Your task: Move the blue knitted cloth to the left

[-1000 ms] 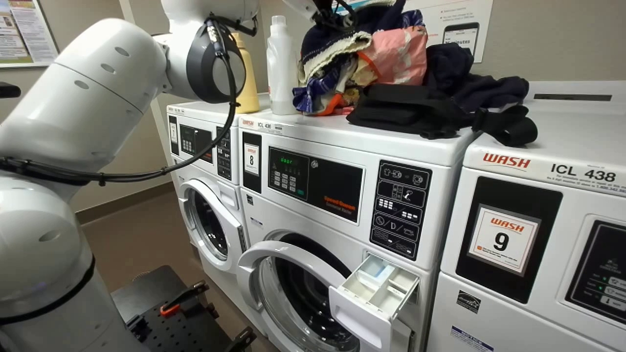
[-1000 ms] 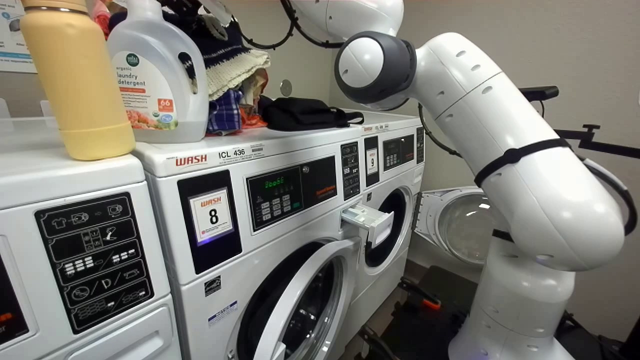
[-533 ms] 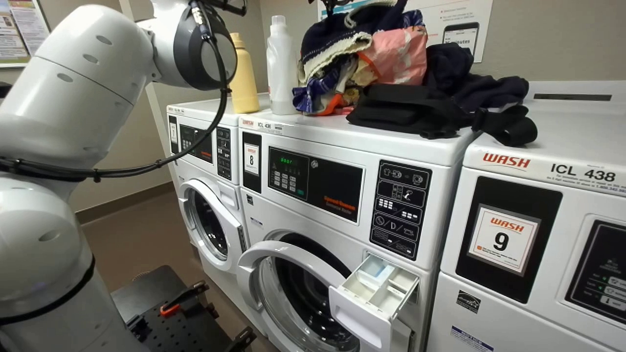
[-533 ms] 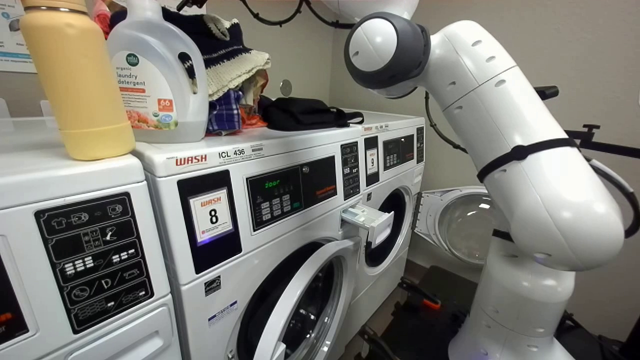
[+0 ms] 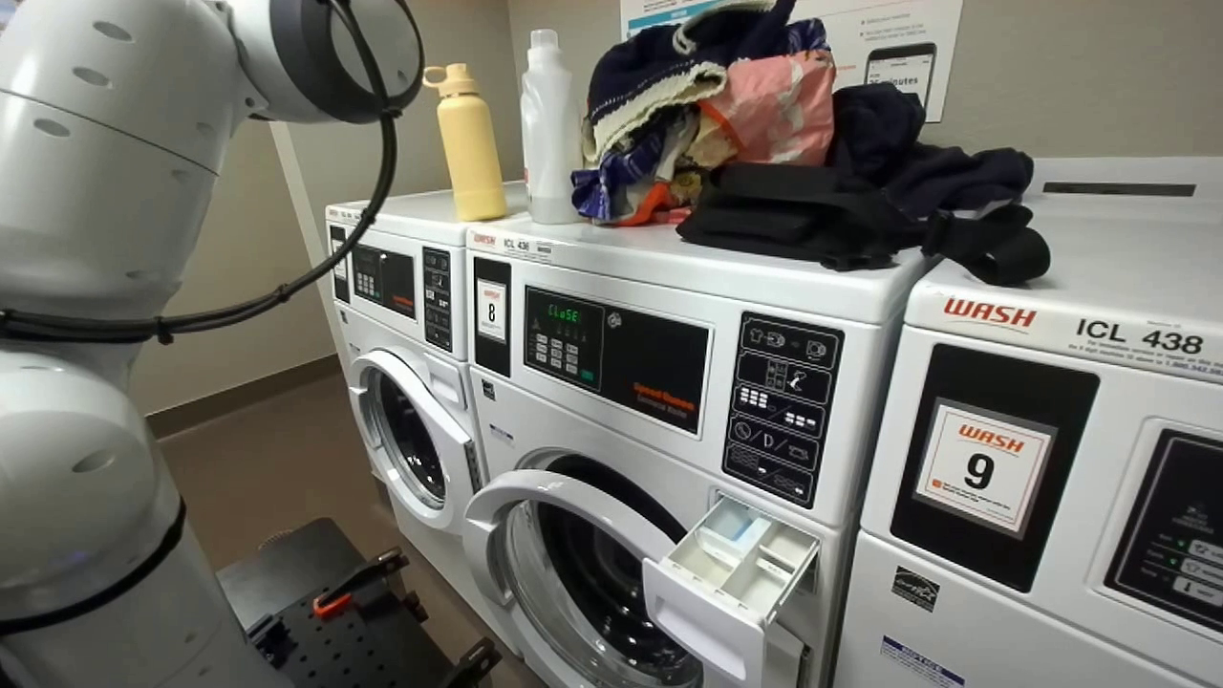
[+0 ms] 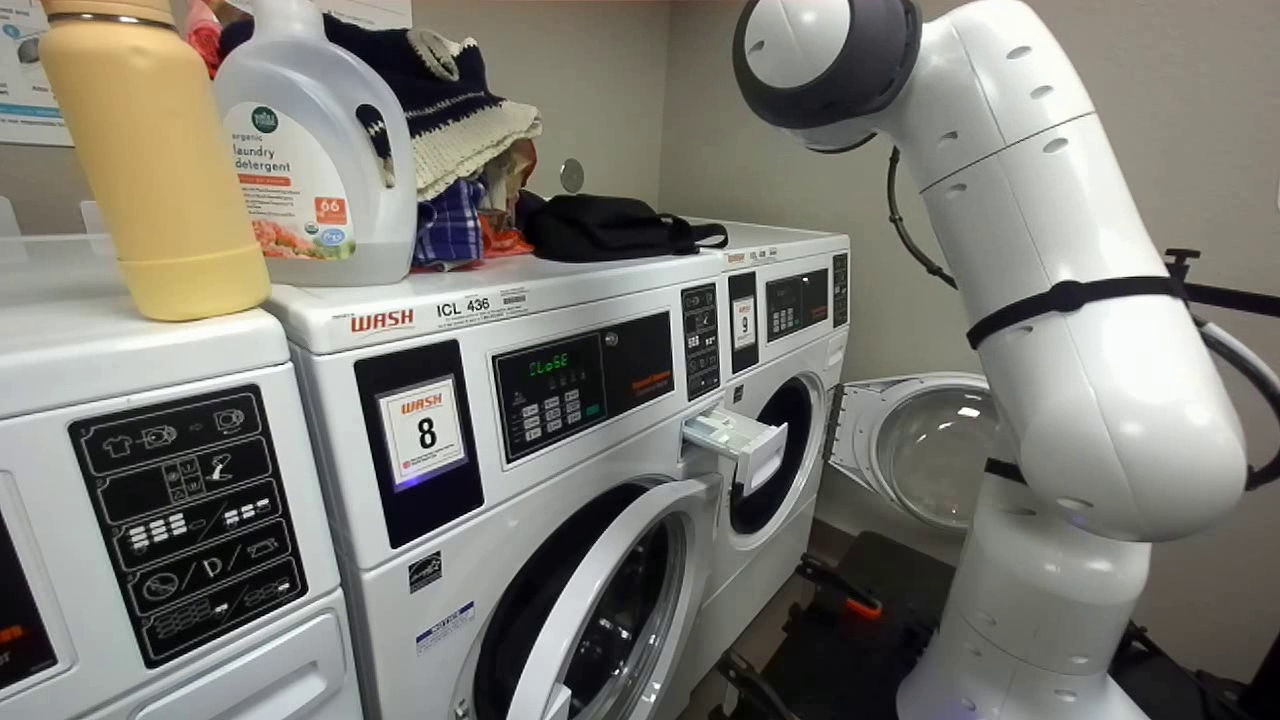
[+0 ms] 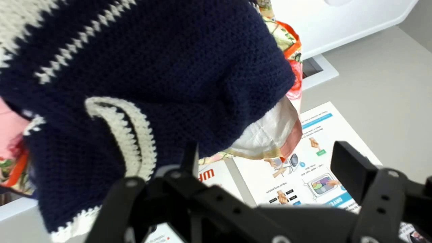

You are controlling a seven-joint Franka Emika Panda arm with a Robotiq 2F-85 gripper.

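Can see the blue knitted cloth (image 5: 659,62), navy with a cream border and stripe, draped over the fabric pile (image 5: 717,143) on the tabletop (image 5: 621,247) of washer 8 (image 5: 669,468) in both exterior views. Can see the fingers (image 7: 351,168) in the wrist view, spread wide and released, with the poster (image 7: 314,172) behind washer 8 showing between them. Find the white arm (image 6: 1010,150) in front of washer 8, cut off at the top by the frame in both exterior views. Find the detergent bottle (image 5: 549,143) upright on washer 8, near the edge facing the neighboring washer (image 6: 130,365), and the yellow bottle (image 5: 470,148) upright on that machine, just past washer 8. Note the black bag (image 5: 793,215) lying at the front of washer 8's tabletop and the dark garment (image 5: 955,182) on its side toward washer 9 (image 5: 1070,612). Note also the drawer (image 5: 702,612) pulled out of washer 8, the round door (image 5: 487,549) swung outward from its front, and its green display (image 5: 564,312) reading "CLOSE".
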